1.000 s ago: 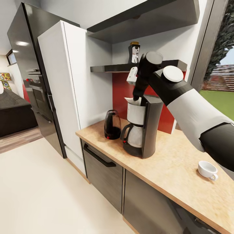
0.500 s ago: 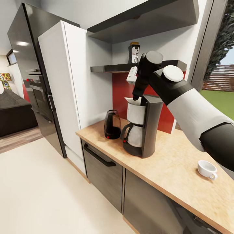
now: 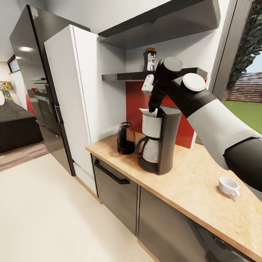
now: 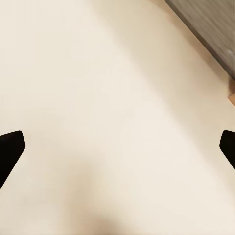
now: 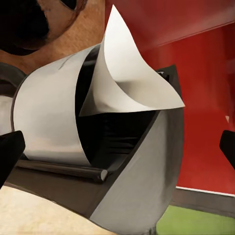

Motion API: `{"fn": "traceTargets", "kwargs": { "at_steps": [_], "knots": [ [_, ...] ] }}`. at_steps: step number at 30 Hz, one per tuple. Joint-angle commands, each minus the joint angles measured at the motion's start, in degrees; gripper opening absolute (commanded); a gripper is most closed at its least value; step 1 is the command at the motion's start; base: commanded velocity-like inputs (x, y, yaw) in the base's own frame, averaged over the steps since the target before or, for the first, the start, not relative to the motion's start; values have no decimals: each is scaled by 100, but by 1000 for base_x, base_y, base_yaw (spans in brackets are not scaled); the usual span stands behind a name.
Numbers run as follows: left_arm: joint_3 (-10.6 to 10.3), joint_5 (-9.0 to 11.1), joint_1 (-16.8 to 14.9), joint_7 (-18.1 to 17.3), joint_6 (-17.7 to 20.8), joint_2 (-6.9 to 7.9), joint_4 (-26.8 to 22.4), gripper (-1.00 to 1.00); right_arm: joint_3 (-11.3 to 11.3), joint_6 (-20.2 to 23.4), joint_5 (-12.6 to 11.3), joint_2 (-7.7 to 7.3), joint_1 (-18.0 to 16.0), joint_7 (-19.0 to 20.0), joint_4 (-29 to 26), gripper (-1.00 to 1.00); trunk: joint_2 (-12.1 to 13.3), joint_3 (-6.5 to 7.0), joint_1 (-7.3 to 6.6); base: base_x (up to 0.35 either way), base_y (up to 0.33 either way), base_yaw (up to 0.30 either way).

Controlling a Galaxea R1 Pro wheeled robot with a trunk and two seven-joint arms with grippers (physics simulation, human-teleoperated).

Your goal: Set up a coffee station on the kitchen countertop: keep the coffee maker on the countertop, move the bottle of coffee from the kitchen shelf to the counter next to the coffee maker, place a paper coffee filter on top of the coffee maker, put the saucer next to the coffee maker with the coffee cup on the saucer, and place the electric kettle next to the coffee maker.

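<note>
The coffee maker (image 3: 159,141) stands on the kitchen countertop (image 3: 189,183), with the electric kettle (image 3: 126,138) close beside it. My right gripper (image 3: 153,107) points down just over its top, where the paper coffee filter (image 3: 148,110) sits in the white basket. In the right wrist view the filter (image 5: 128,81) stands in the basket (image 5: 51,122), and the right gripper (image 5: 119,151) is open, fingers wide apart and off the paper. The bottle of coffee (image 3: 150,59) stands on the kitchen shelf (image 3: 123,76). The coffee cup (image 3: 228,186) rests on the counter at the right. The saucer is out of view. My left gripper (image 4: 120,147) hangs open over the floor.
A tall white cabinet (image 3: 72,94) and a dark fridge (image 3: 32,65) stand left of the counter. A thick dark slab (image 3: 163,22) hangs above the shelf. Grey cabinet fronts (image 3: 116,193) run under the worktop. Pale floor (image 3: 47,218) spreads out at the left.
The whole head picture has drifted slightly, so the camera moved. My right gripper stays above the coffee maker with the filter in the basket.
</note>
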Motion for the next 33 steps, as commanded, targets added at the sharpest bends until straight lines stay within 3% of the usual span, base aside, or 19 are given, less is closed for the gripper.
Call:
{"fn": "traceTargets", "kwargs": {
  "at_steps": [1, 25, 32, 33],
  "knots": [
    [28, 1, 0, -35, -5, -7, -7, 100, 8, 41, 48, 0, -6, 52, -5, 100, -4, -6, 0, -13, 0, 0],
    [28, 1, 0, -35, -5, -9, -7, 100, -10, 48, -6, 0, -6, 84, -5, 100, -4, -6, 0, -37, 0, 0],
    [36, 1, 0, -35, -5, -8, -7, 100, -832, 28, -106, 3, -6, 258, -10, 100, -4, -6, 0, -46, 0, 0],
    [36, 1, 0, -35, -5, -8, -7, 100, -872, 26, -109, 2, -6, 262, -10, 100, -4, -6, 0, -6, 0, 0]
  ]
}}
